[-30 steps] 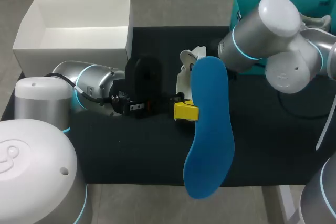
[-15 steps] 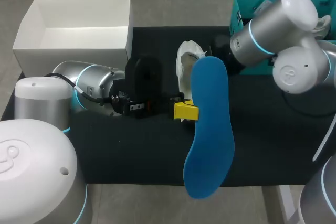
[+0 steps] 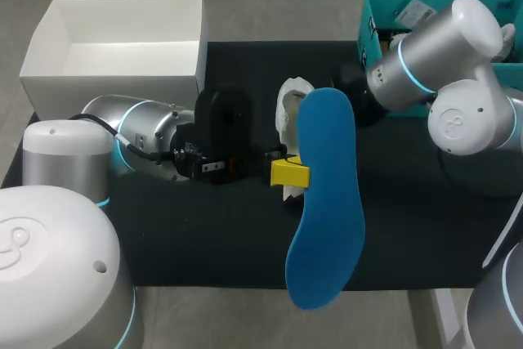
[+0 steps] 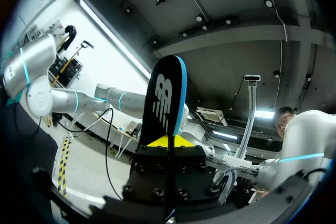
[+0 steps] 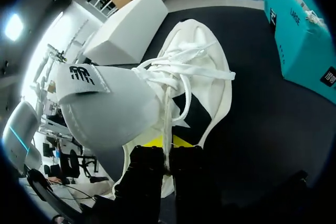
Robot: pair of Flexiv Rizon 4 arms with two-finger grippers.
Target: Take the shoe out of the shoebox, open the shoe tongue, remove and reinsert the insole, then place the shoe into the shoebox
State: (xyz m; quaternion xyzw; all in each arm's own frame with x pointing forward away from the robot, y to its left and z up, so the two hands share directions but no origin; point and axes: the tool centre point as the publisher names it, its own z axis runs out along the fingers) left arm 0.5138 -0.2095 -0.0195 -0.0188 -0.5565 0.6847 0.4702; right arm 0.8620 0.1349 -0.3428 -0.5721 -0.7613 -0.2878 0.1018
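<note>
Blue insole (image 3: 325, 202) (thin, light, probably flexible) is hanging above the table (image 3: 425, 226), the left jaws pinching its edge near mid-length; a hold nearer the heel would likely be steadier for reinsertion. White shoe (image 3: 291, 97) is tilting just beside it, the right jaws pinching the side edge of its opening. White shoebox (image 3: 122, 46) is standing well apart.

Clamped between the jaws, yellow tips pressed on either side: insole (image 4: 167, 98), upright and nearly edge-on, standing ahead of them. Dark face with white logo, blue along one edge.
</note>
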